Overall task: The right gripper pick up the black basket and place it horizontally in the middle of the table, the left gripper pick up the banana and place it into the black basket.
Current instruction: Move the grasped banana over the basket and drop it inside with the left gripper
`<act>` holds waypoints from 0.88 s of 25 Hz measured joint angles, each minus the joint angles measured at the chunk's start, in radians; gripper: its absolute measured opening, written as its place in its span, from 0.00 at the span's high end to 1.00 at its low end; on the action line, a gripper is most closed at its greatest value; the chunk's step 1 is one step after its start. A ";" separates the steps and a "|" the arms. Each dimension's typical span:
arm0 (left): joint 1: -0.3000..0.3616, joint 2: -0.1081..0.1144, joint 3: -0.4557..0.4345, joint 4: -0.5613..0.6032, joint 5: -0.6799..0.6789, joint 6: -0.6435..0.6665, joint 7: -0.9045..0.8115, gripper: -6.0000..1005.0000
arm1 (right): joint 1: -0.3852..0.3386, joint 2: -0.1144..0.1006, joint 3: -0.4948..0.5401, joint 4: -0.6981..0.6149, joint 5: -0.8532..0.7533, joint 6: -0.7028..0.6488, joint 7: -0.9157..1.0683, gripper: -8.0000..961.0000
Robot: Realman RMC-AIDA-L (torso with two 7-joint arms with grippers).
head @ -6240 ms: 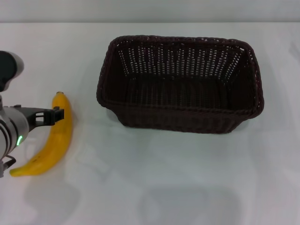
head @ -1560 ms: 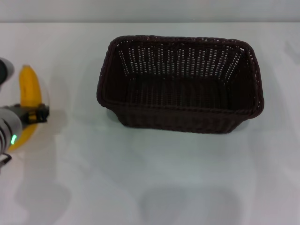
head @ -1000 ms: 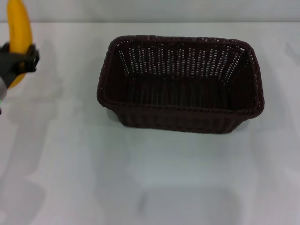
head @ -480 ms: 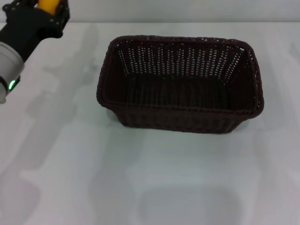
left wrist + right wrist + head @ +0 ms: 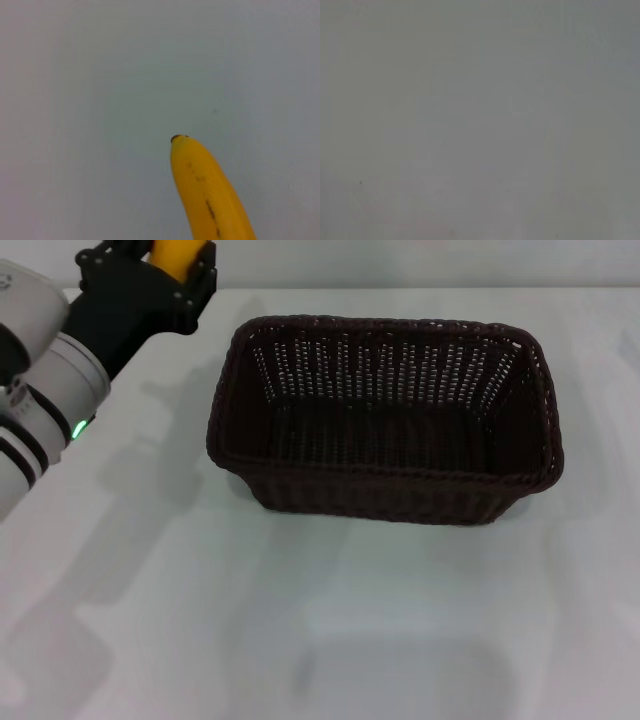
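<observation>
The banana (image 5: 178,252) is up in my left gripper (image 5: 160,280), clamped between my black fingers (image 5: 196,288) at the far left corner of the head view, well above the table (image 5: 140,600). Only a short yellow stretch of it shows there, poking out past the fingers and cut off by the frame's upper edge. From my left wrist camera, the fruit's free end (image 5: 207,192) juts out with its dark tip and a few brown streaks, nothing but white tabletop (image 5: 100,75) under it. So my left fingers are closed around the banana's body, and the tip hangs clear in the air.

The black basket (image 5: 385,420) sits lying lengthwise across the middle of the table, open side up, its far-left corner just to the right of my left gripper. The banana is not over the rim; it is beside the basket, off its far left end.

My right gripper is out of sight; its wrist camera shows only plain grey-white surface.
</observation>
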 joint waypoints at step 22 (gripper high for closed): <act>-0.137 0.000 0.117 -0.078 0.007 -0.022 0.001 0.50 | 0.002 0.000 0.000 -0.003 0.002 -0.005 -0.012 0.12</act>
